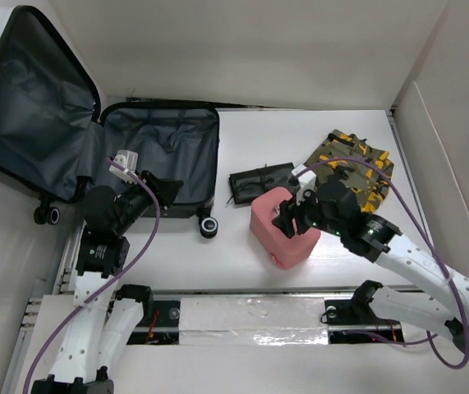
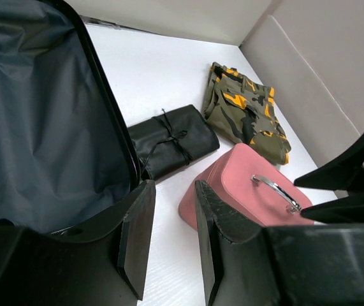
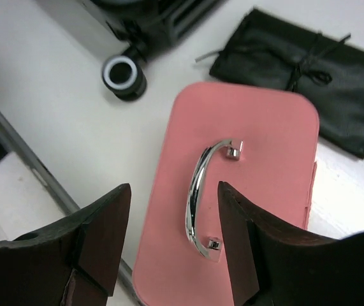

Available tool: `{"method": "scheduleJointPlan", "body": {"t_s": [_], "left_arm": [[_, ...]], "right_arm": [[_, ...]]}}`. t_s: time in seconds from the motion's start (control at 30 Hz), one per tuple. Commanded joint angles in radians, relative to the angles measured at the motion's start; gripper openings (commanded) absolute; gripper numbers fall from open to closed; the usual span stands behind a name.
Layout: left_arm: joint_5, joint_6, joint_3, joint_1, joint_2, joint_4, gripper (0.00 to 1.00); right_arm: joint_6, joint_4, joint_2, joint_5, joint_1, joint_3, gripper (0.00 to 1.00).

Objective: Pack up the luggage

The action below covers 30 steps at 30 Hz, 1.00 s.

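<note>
The luggage [image 1: 160, 152] lies open at the worktop's [image 1: 242, 263] left end, its lid leaning back. The left pincer [image 2: 167, 248] sits narrowly parted and empty by its near rim. The right pincer [image 3: 172, 197] gapes wide over the pink case [image 1: 268, 228], holding nothing.

Robot lab cell: white table [image 1: 267, 139], plain beige panels [image 1: 259, 49], taped mounting rail [image 1: 250, 322].

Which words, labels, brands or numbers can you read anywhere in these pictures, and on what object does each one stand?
No text can be read in any view.
The suitcase lies open and shows only its plain dark grey lining.
The pink case, the black rolled pouch and the camouflage garment show no lettering.
</note>
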Motion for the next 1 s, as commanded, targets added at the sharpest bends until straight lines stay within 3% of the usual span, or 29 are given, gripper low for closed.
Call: {"method": "scheduleJointPlan", "body": {"t_s": [0.0, 0.3, 0.43, 0.57, 0.8, 0.97], "left_arm": [[0.018, 0.007, 0.020, -0.005, -0.009, 0.044, 0.29], [0.023, 0.011, 0.021, -0.005, -0.017, 0.040, 0.29], [0.021, 0.013, 0.021, -0.005, -0.017, 0.037, 0.29], [0.018, 0.013, 0.024, -0.005, -0.020, 0.035, 0.29], [0.017, 0.011, 0.026, -0.005, -0.018, 0.035, 0.29], [0.003, 0.010, 0.032, -0.005, -0.024, 0.029, 0.29]], "right_arm": [[-0.018, -0.061, 0.048, 0.145, 0.032, 0.052, 0.62], [-0.020, -0.084, 0.177, 0.208, 0.032, 0.083, 0.51], [-0.018, -0.065, 0.208, 0.246, 0.032, 0.091, 0.20], [-0.006, -0.069, 0.214, 0.274, 0.032, 0.121, 0.00], [-0.008, 0.088, 0.084, 0.179, 0.011, 0.220, 0.00], [-0.021, 0.201, 0.174, 0.088, 0.011, 0.392, 0.00]]}}
